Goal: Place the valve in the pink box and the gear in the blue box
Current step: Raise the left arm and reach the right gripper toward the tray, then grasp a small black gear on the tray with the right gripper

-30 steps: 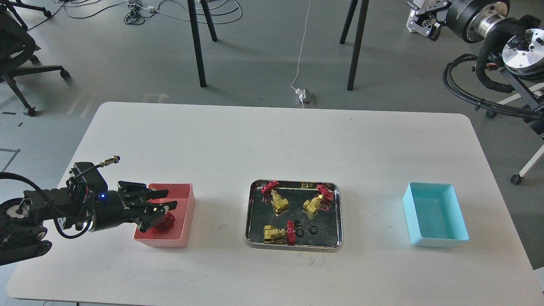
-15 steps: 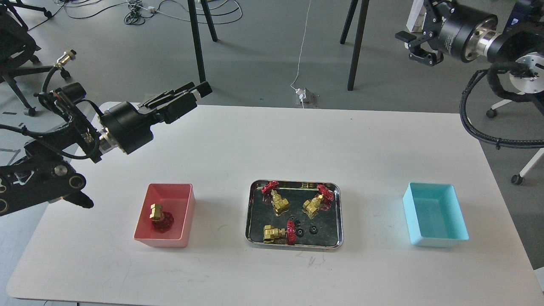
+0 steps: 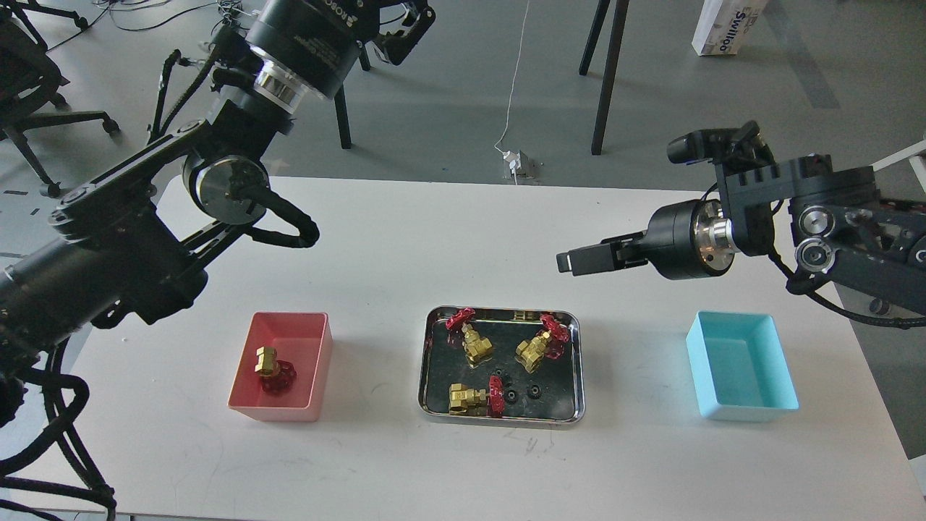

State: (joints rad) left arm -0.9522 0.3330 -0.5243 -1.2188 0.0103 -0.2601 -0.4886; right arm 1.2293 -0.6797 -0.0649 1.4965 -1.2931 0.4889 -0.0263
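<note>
One brass valve with a red handwheel lies in the pink box at front left. Three more valves lie in the steel tray at centre, with the tiny black gears near its front edge. The blue box at front right is empty. My left gripper is raised high at the top edge, far from the table and partly cut off. My right gripper points left, above the table, above and right of the tray. Its fingers overlap as one dark bar and it holds nothing that I can see.
My thick left arm crosses over the table's left side behind the pink box. Black table legs and a white power strip stand on the floor beyond the far edge. An office chair is at far left.
My left arm has swung up and back, away from the pink box, leaving the valve in it. My right arm has come down from the upper right to above the table near the tray.
</note>
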